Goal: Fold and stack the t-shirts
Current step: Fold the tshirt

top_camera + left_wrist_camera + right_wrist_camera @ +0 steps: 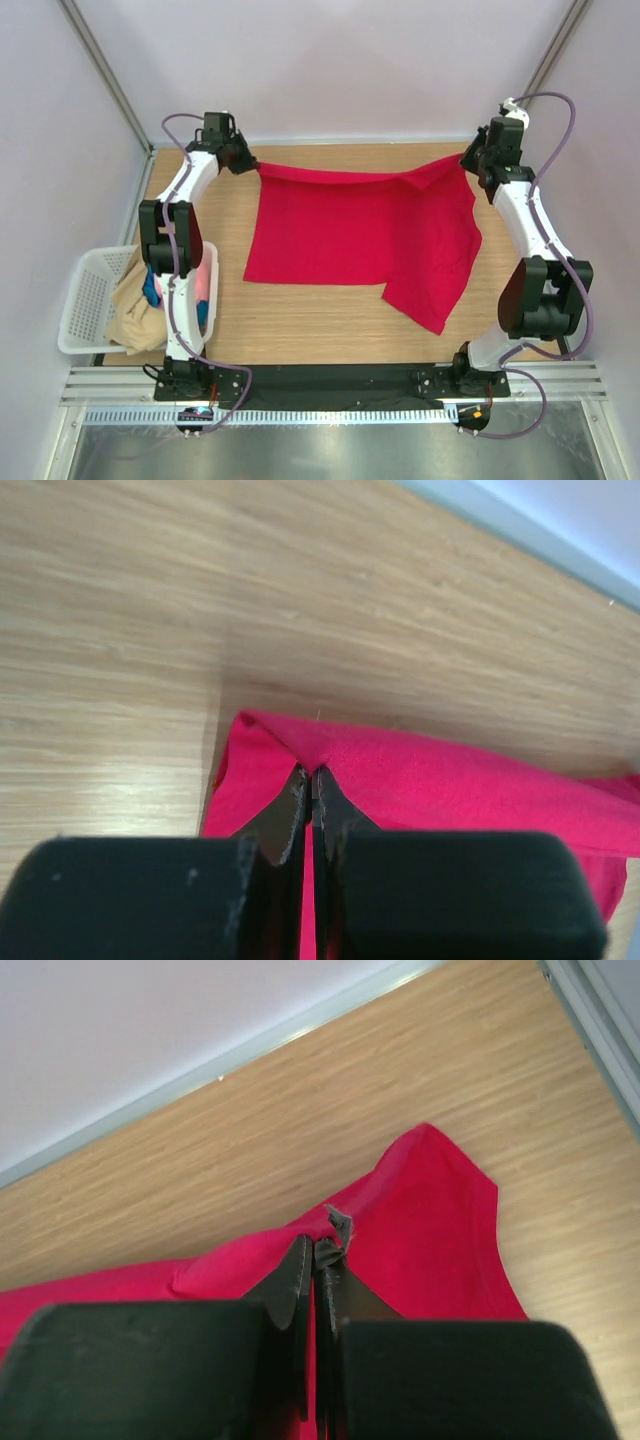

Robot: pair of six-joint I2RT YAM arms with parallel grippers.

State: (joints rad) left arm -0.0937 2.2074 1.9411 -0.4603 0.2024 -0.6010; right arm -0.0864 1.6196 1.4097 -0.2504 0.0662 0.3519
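Our left claw (310, 772) is pressed together on the far left corner of the red t-shirt (350, 230), with a small peak of cloth pinched between its dark tips. Our right claw (314, 1242) is closed in the same way on the far right corner, just beside what looks like a short sleeve (440, 1210). Both claws sit near the far edge of the bench (300, 330), well apart. The shirt's far edge runs between them in a nearly straight line.

We judge the step in hand to be spreading this first shirt flat, ready for folding. No fold is made yet and nothing is stacked. The next move calls for both claws to travel together at the same height and pace. The cloth should stay taut between them so the edge lands square and does not bunch.

The shirt is bright red, thin and limp. It lies mostly flat across the middle of the bench, with soft creases. Its right side is uneven: one flap reaches toward the near right, lower than the rest of the near edge.

At the left, beside the left arm (175, 230), a white mesh basket (85, 300) holds the other shirts (130, 305) in a heap. Beige, pink and blue cloth show, partly hidden by the arm.
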